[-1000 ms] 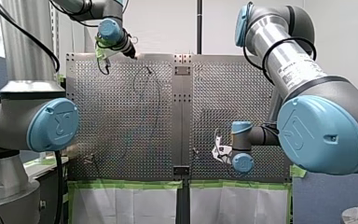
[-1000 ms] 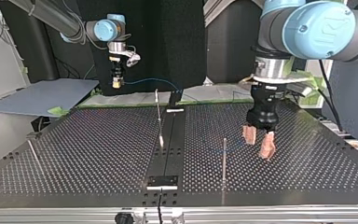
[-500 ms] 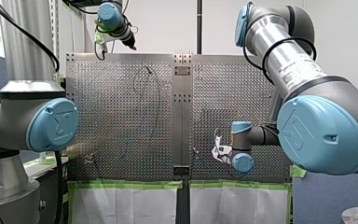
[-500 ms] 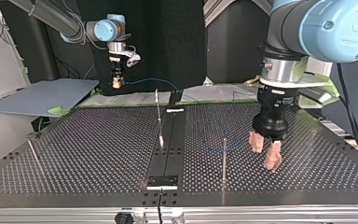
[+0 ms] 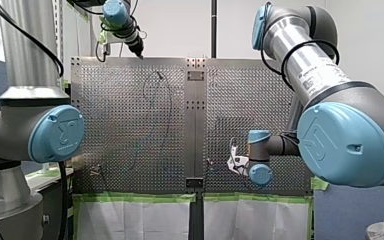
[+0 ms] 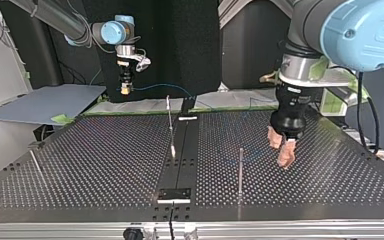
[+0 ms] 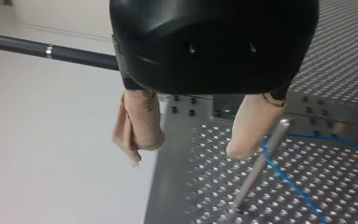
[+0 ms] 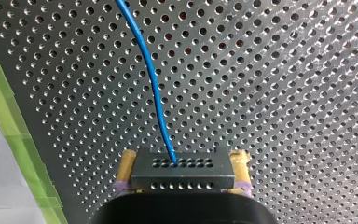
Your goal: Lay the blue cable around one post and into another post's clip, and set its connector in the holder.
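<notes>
The right gripper (image 8: 183,159) clamps a dark rectangular connector (image 8: 182,176) trailing a thin blue cable (image 8: 151,79); the left gripper (image 7: 187,151) gapes empty, a slim metal post (image 7: 261,158) just beside one finger.

Dark block connector (image 8: 182,170) aloft; thin blue cable (image 8: 151,70) leaves its holed face, bends round upright metal post (image 7: 260,163).
</notes>
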Robot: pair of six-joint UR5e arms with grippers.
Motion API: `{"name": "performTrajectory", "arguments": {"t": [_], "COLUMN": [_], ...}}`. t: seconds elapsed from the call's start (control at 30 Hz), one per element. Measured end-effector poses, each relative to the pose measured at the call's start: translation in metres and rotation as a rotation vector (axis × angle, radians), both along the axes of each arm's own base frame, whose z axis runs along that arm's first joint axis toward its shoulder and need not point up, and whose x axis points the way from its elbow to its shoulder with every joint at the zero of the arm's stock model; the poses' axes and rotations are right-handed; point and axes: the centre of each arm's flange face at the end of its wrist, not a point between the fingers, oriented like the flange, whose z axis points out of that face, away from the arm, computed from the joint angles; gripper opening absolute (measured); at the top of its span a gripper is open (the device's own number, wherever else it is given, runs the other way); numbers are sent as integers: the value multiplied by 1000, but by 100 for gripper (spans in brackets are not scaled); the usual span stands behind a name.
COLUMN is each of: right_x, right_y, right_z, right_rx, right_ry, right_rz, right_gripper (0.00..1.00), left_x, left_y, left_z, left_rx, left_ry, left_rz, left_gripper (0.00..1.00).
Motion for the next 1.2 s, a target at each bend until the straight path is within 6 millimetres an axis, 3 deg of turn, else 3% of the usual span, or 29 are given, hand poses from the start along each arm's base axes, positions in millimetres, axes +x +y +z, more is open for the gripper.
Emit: {"name": "performTrajectory", "arguments": {"t": [0.57,1.2], "right_x": [0,0], "right_y": [0,0], "right_z": [0,0], "right_rx": [2,2], "right_ry": [2,3], "right_rz": [0,0], "right_gripper": [0,0], "left_x": [-19,-20], "left_y": [3,3], "left_z": [-12,-13], "left_rx": [78,80], "left_ry": [154,164], "left_rz": [-11,-12], "left_gripper": [100,100]}}
